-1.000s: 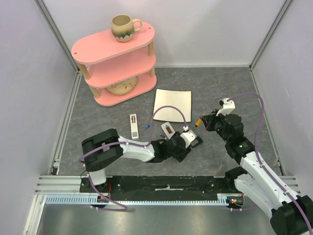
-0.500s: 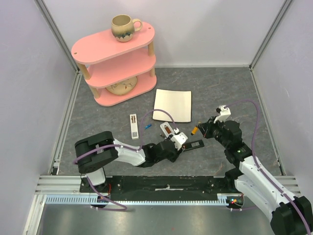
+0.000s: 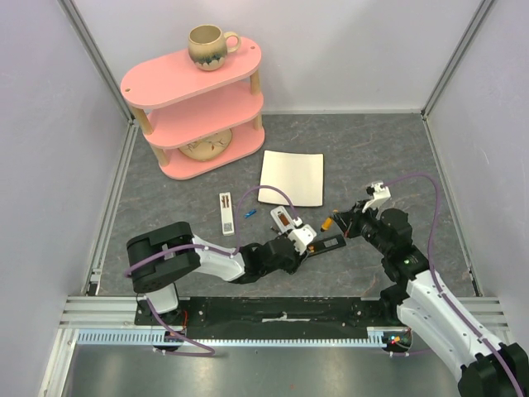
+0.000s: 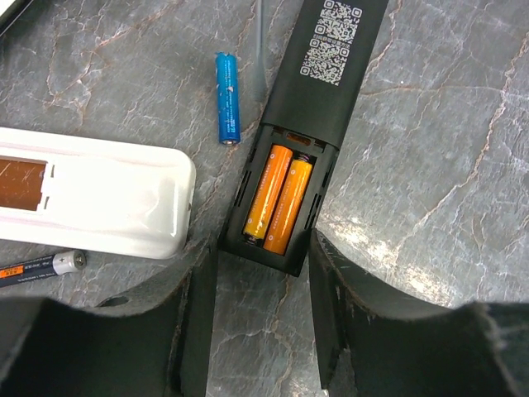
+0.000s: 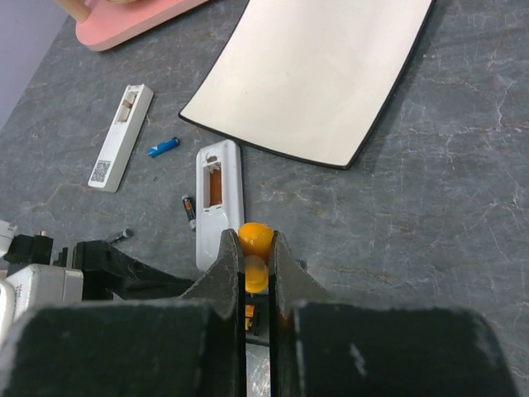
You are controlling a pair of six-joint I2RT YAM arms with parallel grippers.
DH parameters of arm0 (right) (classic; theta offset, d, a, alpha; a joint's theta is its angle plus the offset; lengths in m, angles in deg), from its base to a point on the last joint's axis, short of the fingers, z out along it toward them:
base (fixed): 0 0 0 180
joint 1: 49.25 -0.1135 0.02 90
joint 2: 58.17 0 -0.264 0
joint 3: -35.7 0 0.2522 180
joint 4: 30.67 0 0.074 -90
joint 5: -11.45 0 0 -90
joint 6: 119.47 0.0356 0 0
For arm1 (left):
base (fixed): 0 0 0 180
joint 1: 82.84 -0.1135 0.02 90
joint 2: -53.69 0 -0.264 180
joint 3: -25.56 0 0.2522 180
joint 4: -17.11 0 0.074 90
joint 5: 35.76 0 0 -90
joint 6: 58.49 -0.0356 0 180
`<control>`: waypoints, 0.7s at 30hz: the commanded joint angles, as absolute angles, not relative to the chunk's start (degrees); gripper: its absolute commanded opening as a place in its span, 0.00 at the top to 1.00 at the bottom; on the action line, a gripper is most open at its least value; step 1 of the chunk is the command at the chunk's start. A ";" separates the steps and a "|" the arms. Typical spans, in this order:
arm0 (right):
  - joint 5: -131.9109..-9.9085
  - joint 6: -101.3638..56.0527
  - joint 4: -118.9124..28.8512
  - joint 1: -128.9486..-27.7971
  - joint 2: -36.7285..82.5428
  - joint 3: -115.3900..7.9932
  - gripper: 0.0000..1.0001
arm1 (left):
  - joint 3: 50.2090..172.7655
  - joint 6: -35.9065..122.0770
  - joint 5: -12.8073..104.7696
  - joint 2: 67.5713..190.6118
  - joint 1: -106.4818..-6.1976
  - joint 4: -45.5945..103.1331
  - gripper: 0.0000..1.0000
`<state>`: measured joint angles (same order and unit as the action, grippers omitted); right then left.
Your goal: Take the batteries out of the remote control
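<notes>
The black remote lies back up with its cover off. Two orange batteries sit side by side in its bay. My left gripper is closed on the remote's near end, with a finger against each side. In the top view this gripper meets the remote near the table's middle. My right gripper is shut on the orange screwdriver handle, just right of the remote and above it. A loose blue battery lies left of the remote.
A white remote with an empty bay lies to the left, a dark battery beside it. A slimmer white remote lies further left. A white sheet lies behind, and a pink shelf with a mug stands at the back left.
My left gripper has drawn back off the black remote to its near end, with its jaws now closed on it. My right gripper has come down and nearer with the screwdriver.
</notes>
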<state>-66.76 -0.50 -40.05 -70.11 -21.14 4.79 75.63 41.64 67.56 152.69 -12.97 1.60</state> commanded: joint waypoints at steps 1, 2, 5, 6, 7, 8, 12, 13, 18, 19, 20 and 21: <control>-66.42 -0.11 -43.46 -70.34 -21.96 4.53 1.00 | 74.12 46.18 64.51 157.13 -11.82 14.08 0.92; -66.33 -0.11 -44.08 -70.34 -22.05 4.62 1.00 | 74.56 46.71 65.13 157.31 -11.91 14.35 0.94; -65.55 -0.29 -45.65 -70.34 -22.75 4.71 1.00 | 75.26 47.85 66.11 157.75 -11.91 14.88 0.96; -65.02 -0.38 -46.27 -70.51 -22.93 4.62 1.00 | 75.53 48.03 66.28 158.18 -11.91 15.31 0.97; -64.93 -0.73 -46.80 -70.43 -23.28 4.53 1.00 | 75.79 48.20 66.63 158.36 -11.91 15.40 0.98; -64.93 -0.73 -47.68 -70.51 -23.46 4.53 1.00 | 76.14 48.20 66.72 158.62 -11.91 15.49 0.98; -64.93 -0.56 -48.91 -70.60 -24.69 4.97 1.00 | 76.76 48.47 66.81 159.50 -11.82 15.93 0.98; -65.01 -0.64 -49.18 -70.60 -24.60 5.23 1.00 | 76.67 48.56 66.72 159.68 -11.91 15.93 0.98; -66.86 -0.55 -49.80 -70.69 -24.60 5.76 1.00 | 76.67 48.73 66.72 159.86 -11.91 15.93 0.98; -67.64 -0.55 -50.32 -70.69 -24.51 5.68 1.00 | 76.76 48.82 66.81 159.86 -11.91 16.11 0.98; -68.09 -0.64 -50.50 -70.60 -24.42 5.59 1.00 | 76.67 48.91 66.81 159.86 -11.91 16.19 0.98; -68.44 -0.82 -50.67 -70.69 -24.34 5.41 1.00 | 76.58 48.82 66.90 159.77 -11.91 16.20 0.98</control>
